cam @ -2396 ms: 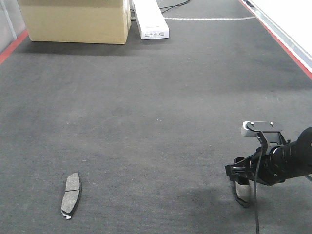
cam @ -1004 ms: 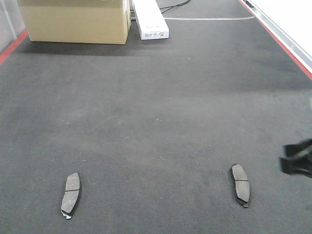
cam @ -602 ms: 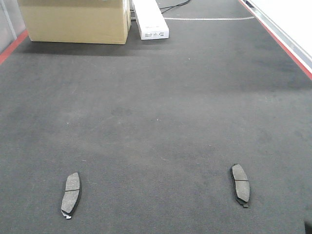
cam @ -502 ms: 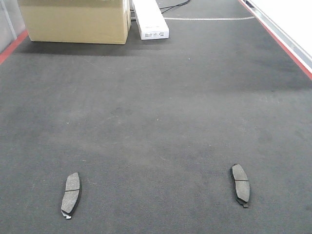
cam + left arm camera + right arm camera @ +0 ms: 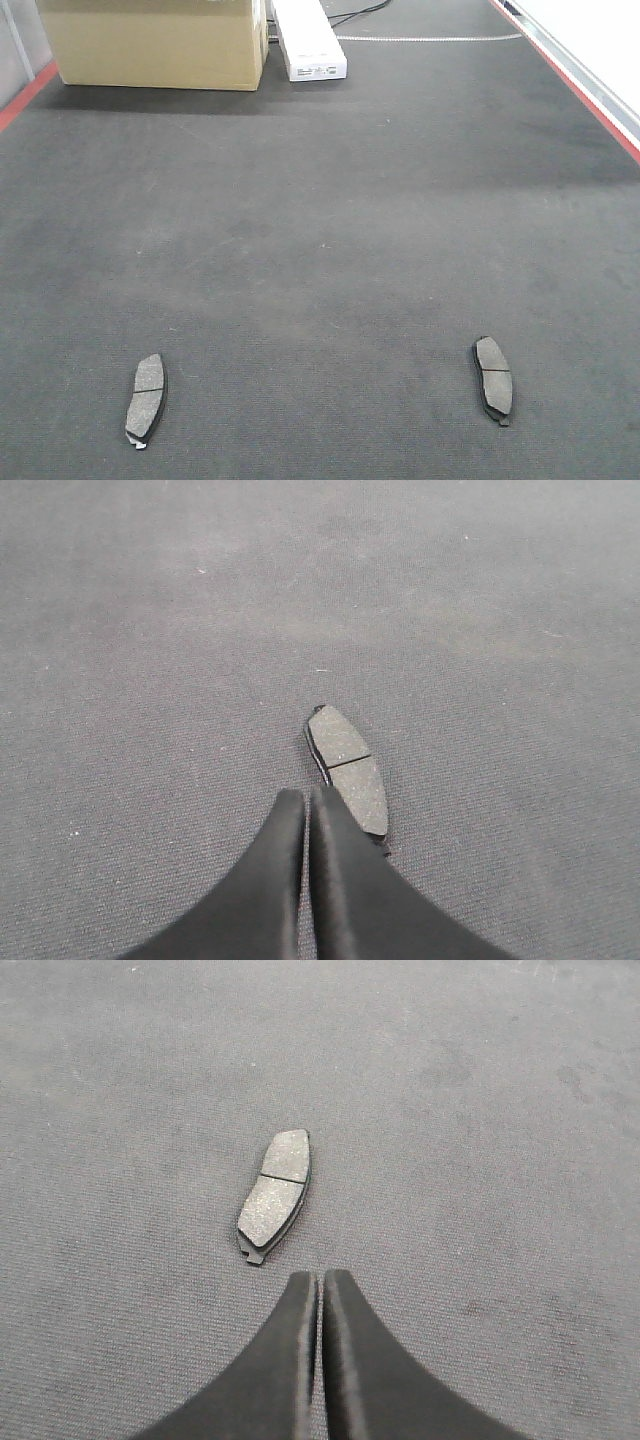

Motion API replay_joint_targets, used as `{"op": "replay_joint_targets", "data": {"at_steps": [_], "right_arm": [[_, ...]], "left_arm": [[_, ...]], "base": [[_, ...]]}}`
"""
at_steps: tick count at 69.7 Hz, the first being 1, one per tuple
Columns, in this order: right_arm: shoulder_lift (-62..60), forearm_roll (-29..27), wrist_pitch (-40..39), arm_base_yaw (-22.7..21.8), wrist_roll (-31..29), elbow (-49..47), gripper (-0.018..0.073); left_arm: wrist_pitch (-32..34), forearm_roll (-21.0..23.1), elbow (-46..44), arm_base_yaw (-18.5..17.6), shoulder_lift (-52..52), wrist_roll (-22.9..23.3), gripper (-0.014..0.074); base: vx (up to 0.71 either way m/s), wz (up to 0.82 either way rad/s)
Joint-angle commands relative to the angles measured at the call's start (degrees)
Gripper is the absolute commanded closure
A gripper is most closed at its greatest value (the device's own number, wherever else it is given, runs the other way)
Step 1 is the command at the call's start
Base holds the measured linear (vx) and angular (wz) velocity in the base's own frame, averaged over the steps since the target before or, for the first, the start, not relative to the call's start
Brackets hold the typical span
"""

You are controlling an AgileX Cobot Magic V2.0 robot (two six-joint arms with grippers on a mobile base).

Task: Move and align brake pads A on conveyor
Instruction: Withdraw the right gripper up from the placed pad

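Only the wrist cameras show my arms: left gripper (image 5: 307, 805) and right gripper (image 5: 320, 1285), fingers pressed together, empty. The left pad (image 5: 348, 770) lies at one o'clock just beside the left tips; the right pad (image 5: 276, 1193) at eleven, clear of the right tips. Front camera: both flat on the conveyor (image 5: 320, 230), open belt between them and out to the red edge strips (image 5: 25, 95). At eleven, cardboard box (image 5: 150, 40); at twelve, white carton (image 5: 308, 40); I cannot read its label.

On conveyor (image 5: 330, 220): L pad (image 5: 146, 400) front-left, R pad (image 5: 493, 379) front-right, well apart; box (image 5: 150, 45) far back-left, carton (image 5: 308, 40) far back-centre.
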State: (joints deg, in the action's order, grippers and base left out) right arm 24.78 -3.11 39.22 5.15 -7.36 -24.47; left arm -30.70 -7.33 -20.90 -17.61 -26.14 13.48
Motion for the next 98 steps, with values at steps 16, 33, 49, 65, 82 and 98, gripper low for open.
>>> {"op": "replay_joint_targets", "data": {"at_steps": [16, 33, 49, 65, 82, 98], "right_arm": [[0.27, 0.01, -3.52, -0.12, -0.36, -1.53, 0.0563], [0.27, 0.01, -3.52, -0.12, -0.36, -1.53, 0.0563], [0.27, 0.01, -3.52, -0.12, -0.36, -1.53, 0.0563], [0.27, 0.01, -3.45, -0.12, -0.36, -1.53, 0.0563], [0.27, 0.01, -3.45, -0.12, -0.36, -1.53, 0.0563], [0.27, 0.01, -3.45, -0.12, -0.36, -1.53, 0.0563]], "left_arm": [[3.62, -0.26, -1.6, -0.38, -0.18, 0.15, 0.0603], [3.62, -0.26, -1.6, -0.38, -0.18, 0.15, 0.0603], [3.62, -0.26, -1.6, -0.38, -0.18, 0.15, 0.0603], [3.62, -0.26, -1.6, -0.38, -0.18, 0.15, 0.0603], [3.62, -0.26, -1.6, -0.38, -0.18, 0.15, 0.0603], [3.62, -0.26, -1.6, -0.38, -0.18, 0.15, 0.0603]], "base": [[0.0, 0.0], [0.0, 0.0], [0.0, 0.0], [0.0, 0.0], [0.0, 0.0], [-0.01, 0.0]]}}
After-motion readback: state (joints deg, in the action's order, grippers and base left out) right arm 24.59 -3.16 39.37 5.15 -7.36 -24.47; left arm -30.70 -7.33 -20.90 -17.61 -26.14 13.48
